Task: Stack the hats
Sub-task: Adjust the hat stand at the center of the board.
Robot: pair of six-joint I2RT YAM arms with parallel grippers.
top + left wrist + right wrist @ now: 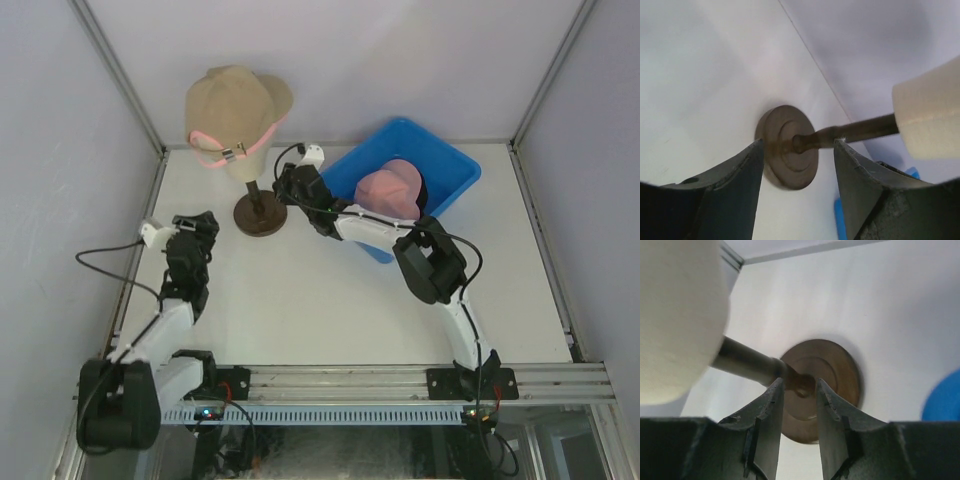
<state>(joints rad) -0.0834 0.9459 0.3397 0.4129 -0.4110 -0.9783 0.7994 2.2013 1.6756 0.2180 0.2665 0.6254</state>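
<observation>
Four hats show, none on the bare surface (330, 300). Two sit on the head (246, 166): one tan hat (235, 105) on top and one pink hat (208, 157) under it, only its rim and brim edge peeking out. The other two lie in the single blue bin (452, 165), right of the head: a second pink hat (388, 188) and, just right of it, a black hat (425, 192), mostly hidden.

The head stands on one thin post over one round brown base (260, 213).

There are two hands, one on each side of that base. The left hand (207, 225) is left of it, fingers spread wide and holding nothing. The right hand (279, 186) is just right of the post, its fingers a narrow gap apart with nothing clamped between them. In both wrist views the base shows through the gap.
</observation>
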